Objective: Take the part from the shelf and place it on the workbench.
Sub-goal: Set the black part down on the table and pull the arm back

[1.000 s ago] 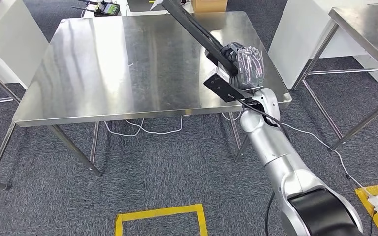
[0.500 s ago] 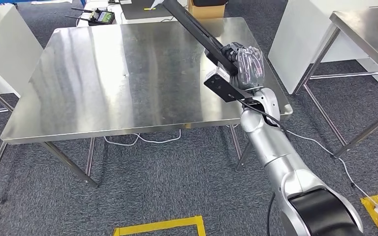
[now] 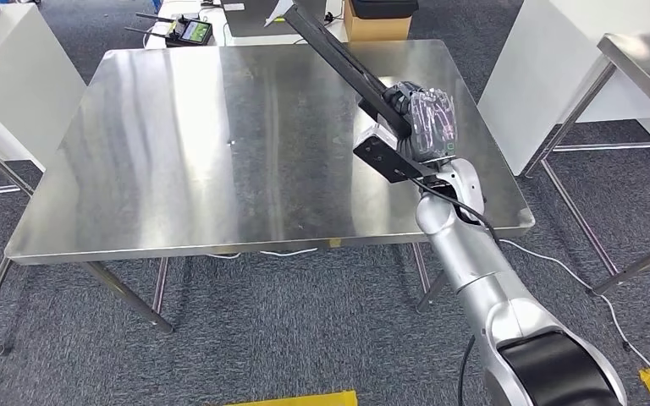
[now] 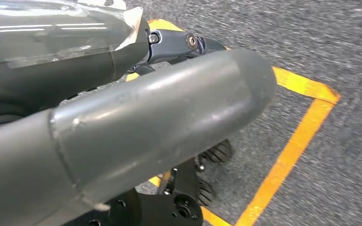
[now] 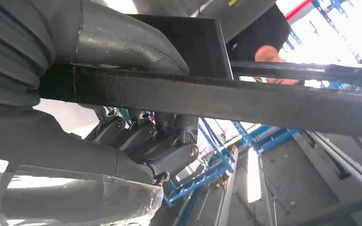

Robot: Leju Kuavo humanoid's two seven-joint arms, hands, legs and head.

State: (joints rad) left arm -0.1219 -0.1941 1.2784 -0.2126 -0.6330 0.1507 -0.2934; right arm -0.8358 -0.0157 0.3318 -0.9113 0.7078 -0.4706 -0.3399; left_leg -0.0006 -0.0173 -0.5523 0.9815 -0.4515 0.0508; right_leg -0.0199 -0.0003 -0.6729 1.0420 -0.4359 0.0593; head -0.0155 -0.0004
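Right hand (image 3: 419, 118) grips a long black bar (image 3: 338, 55), the part, fingers wrapped round its lower portion. Bar held clear above the workbench (image 3: 178, 144), slanting from near the right edge up toward the far edge; its upper end runs out past that edge. Flat black plate (image 3: 382, 157) at the bar's low end, just below the hand. Right wrist view: thumb (image 5: 122, 44) lies against the bar (image 5: 245, 101). Left hand (image 4: 122, 127) hangs over grey carpet (image 4: 339, 47) with yellow tape (image 4: 292, 150); cannot tell whether it is wide or closed. Cardboard box (image 3: 377, 17) on the floor beyond the far edge.
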